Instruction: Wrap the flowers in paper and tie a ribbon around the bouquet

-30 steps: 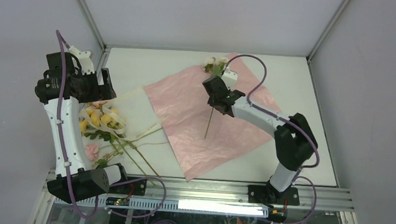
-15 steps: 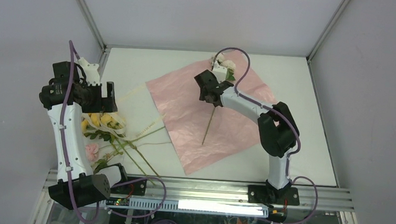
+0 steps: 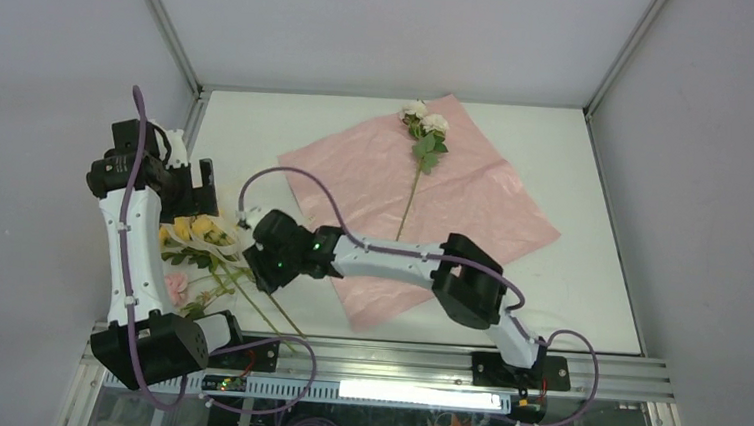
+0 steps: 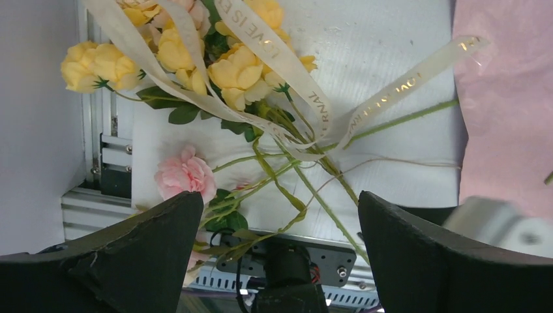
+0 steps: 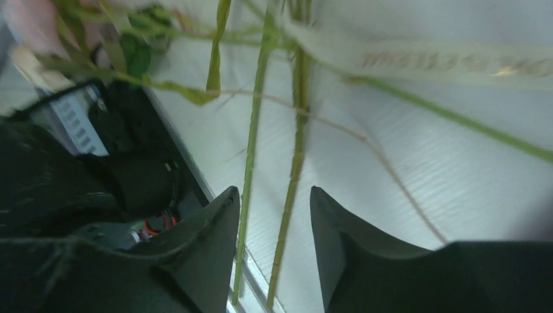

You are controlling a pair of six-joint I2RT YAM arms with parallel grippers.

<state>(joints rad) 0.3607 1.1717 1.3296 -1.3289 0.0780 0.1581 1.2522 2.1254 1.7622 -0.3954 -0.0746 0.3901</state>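
Grey walls and an aluminium frame enclose a white counter [image 3: 588,288], seen from above. Pink side up, the paper [image 3: 474,195] lies spread flat across the middle and far part of the counter. A single white-rose stem [image 3: 418,166] rests on it, blooms at the far corner and stalk pointing toward the near edge. The flowers [image 3: 196,230] – yellow and pink blooms with long green stems – lie in a loose heap on the counter's left side, off the paper. The left fingers [image 3: 205,176] hang above the far end of that heap. The right arm stretches leftward across the paper's near corner, putting the right fingers [image 3: 261,263] down among the flower stems.

From the left wrist camera, the left fingers [image 4: 130,261] stand wide apart and hold nothing. Below them lie yellow blooms, one pink bloom and crossing stems. The ribbon [image 4: 287,62], cream with gold lettering, loops over the blooms and stems. The paper's edge shows at the right.

From the right wrist camera, the right fingers [image 5: 195,261] are parted with a narrow gap, close above the counter. One thin green stem runs through that gap – not pinched – and another lies along the inner edge of one finger. The ribbon crosses the top of this view, blurred.
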